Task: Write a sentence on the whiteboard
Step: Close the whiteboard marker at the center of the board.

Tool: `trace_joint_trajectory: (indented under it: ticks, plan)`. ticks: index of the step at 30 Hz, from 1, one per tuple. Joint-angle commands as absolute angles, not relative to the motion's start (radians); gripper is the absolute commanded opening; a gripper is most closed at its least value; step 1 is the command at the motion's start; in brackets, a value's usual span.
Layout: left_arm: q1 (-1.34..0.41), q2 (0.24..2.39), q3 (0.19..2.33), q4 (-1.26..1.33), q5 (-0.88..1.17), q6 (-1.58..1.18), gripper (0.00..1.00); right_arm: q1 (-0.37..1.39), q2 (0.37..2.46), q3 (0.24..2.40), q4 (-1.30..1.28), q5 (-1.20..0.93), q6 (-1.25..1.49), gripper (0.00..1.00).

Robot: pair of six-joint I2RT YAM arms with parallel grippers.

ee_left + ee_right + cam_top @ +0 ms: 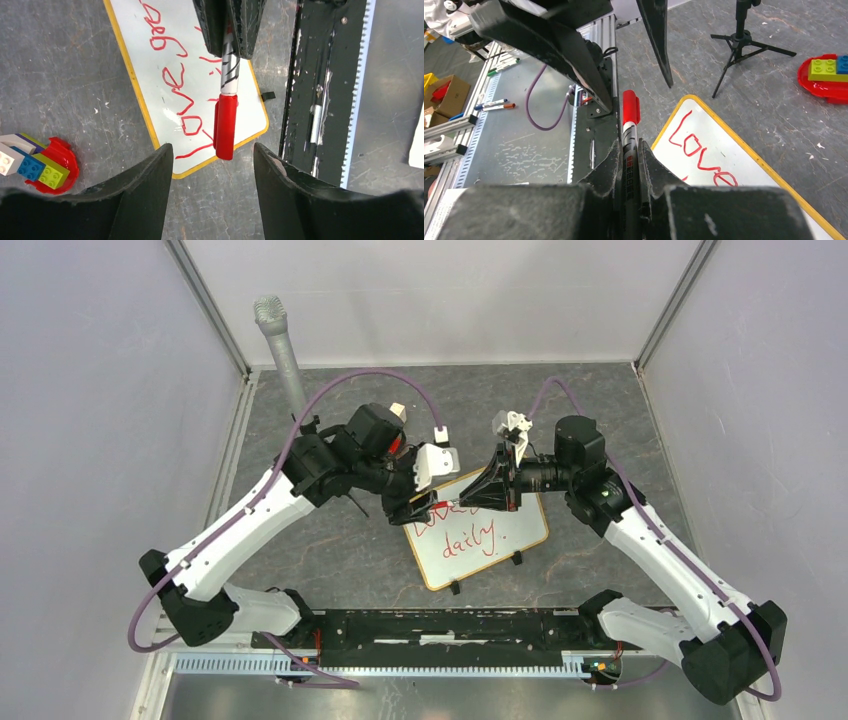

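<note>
Capped marker held over the written whiteboard

The whiteboard point(520, 523) was laid on the counter point(330, 550) just beyond the arm bases, its red sentence point(472, 538) partly hidden. Over its far left part, a capped red marker point(226, 125) was gripped by the closed right end effector point(630, 161). The left end effector point(212, 155) was spread open beside the cap, fingers clear. A microphone point(280, 340) was seen farthest back.

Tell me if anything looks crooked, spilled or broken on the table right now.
The whiteboard lies askew, its frame turned at an angle to the edges of the table. Nothing looks spilled or broken. The right gripper holds a capped red marker over the board.
</note>
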State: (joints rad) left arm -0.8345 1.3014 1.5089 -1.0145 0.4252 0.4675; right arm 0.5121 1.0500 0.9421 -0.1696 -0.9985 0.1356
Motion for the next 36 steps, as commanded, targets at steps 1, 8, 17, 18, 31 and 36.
trace_joint_trajectory:
  ticks: [1, 8, 17, 18, 31, 36]
  plan:
    - [-0.883, 1.312, 1.49, -0.98, 0.376, 0.531, 0.64, 0.511, 1.042, 0.933, -0.083, -1.049, 0.2, 0.0]
    - [-0.914, 1.339, 1.519, -0.966, 0.392, 0.503, 0.21, 0.511, 1.046, 0.914, -0.064, -1.051, 0.221, 0.0]
    - [-0.95, 1.387, 1.59, -0.898, 0.425, 0.432, 0.03, 0.532, 1.055, 0.879, -0.028, -1.037, 0.246, 0.0]
    - [-0.951, 1.395, 1.602, -0.893, 0.43, 0.424, 0.03, 0.533, 1.054, 0.876, -0.026, -1.037, 0.245, 0.0]
    - [-0.954, 1.447, 1.688, -0.855, 0.47, 0.372, 0.03, 0.576, 1.069, 0.86, -0.008, -1.016, 0.265, 0.0]
    - [-0.957, 1.461, 1.696, -0.847, 0.482, 0.366, 0.03, 0.589, 1.075, 0.868, 0.025, -1.017, 0.267, 0.0]
